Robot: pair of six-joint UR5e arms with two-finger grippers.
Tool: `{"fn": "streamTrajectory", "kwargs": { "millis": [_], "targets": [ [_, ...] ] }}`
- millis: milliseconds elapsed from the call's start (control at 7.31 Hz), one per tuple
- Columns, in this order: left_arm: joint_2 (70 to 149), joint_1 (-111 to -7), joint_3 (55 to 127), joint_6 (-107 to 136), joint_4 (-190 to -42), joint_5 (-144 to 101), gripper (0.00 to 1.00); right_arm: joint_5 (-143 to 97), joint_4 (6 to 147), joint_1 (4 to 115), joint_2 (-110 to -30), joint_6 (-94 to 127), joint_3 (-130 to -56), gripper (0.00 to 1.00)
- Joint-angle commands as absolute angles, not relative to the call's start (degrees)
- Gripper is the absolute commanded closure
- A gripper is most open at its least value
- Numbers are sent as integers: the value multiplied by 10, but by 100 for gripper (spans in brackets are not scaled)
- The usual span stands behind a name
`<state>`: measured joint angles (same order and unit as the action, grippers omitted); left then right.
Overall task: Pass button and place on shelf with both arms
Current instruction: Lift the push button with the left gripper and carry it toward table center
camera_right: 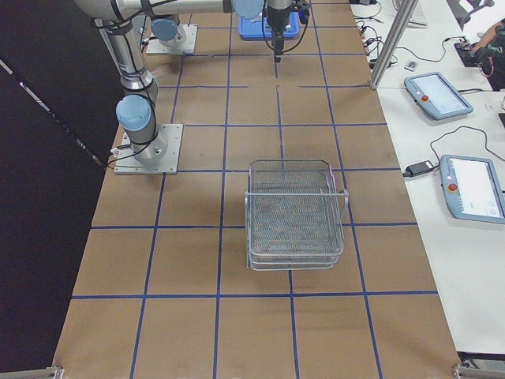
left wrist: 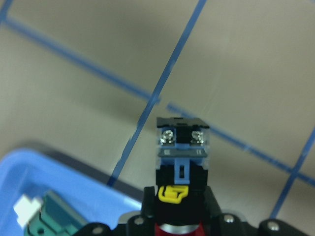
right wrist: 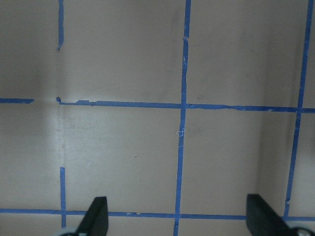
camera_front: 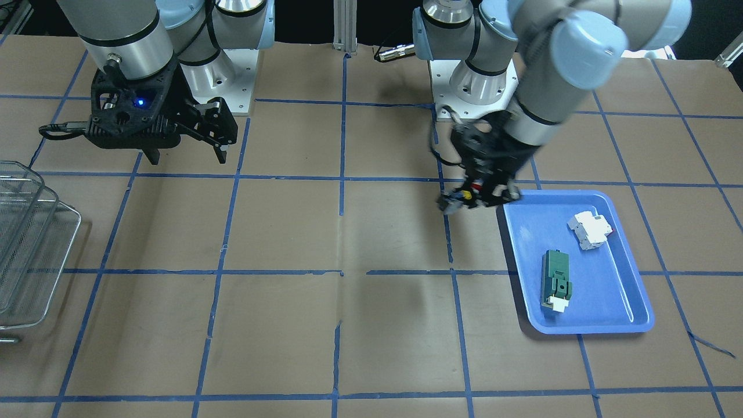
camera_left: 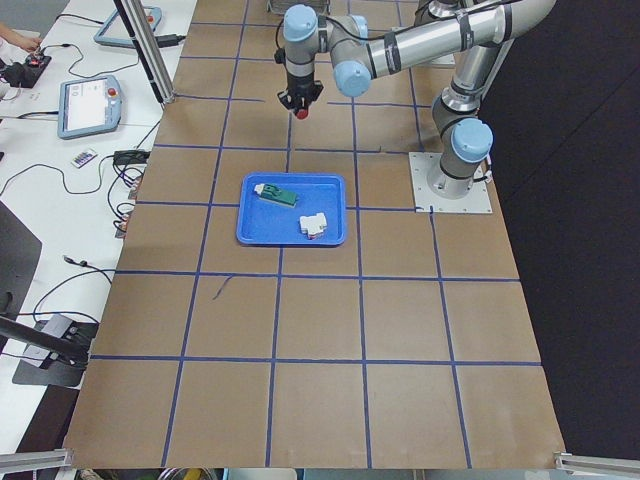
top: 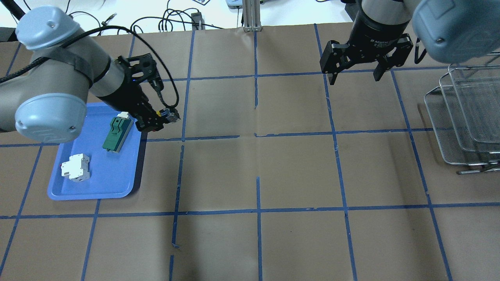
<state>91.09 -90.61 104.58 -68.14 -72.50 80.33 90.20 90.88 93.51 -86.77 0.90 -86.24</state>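
The button [left wrist: 182, 157], with black body, yellow clip and red cap, is held in my left gripper [top: 166, 117], which is shut on it. In the front view the left gripper [camera_front: 473, 197] hangs above the table just beside the blue tray's inner corner. The button [camera_front: 464, 197] sticks out from the fingers toward the table's middle. My right gripper [top: 354, 78] is open and empty, high over the far right part of the table, and it also shows in the front view [camera_front: 188, 155]. The wire shelf [top: 465, 128] stands at the right edge of the table, apart from both grippers.
A blue tray [top: 105, 171] lies under the left arm and holds a green block [top: 116, 134] and a white breaker [top: 76, 168]. Brown paper with blue tape lines covers the table. In the right wrist view only bare paper lies below the open fingers [right wrist: 96, 216].
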Motion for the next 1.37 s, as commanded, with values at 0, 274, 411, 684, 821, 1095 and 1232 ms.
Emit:
{"fn": "streamTrajectory", "kwargs": {
  "millis": [0, 274, 411, 684, 821, 1095, 1232],
  "targets": [
    [921, -1052, 1012, -615, -725, 787, 100, 903, 910, 914, -867, 4, -856, 0],
    [937, -1094, 964, -598, -734, 788, 100, 849, 900, 828, -872, -11, -852, 0],
    [946, -1094, 935, -614, -763, 789, 100, 813, 891, 789, -874, -26, -853, 0],
    [968, -1091, 885, -670, -784, 791, 100, 734, 854, 712, -873, -50, -855, 0],
    [975, -1090, 886, -689, -788, 791, 100, 662, 829, 670, -873, -83, -860, 0],
    [972, -1062, 895, -701, -785, 747, 100, 538, 737, 632, -869, -161, -869, 0],
    [973, -1055, 899, -692, -781, 724, 100, 489, 703, 631, -871, -213, -894, 0]
  ]
}}
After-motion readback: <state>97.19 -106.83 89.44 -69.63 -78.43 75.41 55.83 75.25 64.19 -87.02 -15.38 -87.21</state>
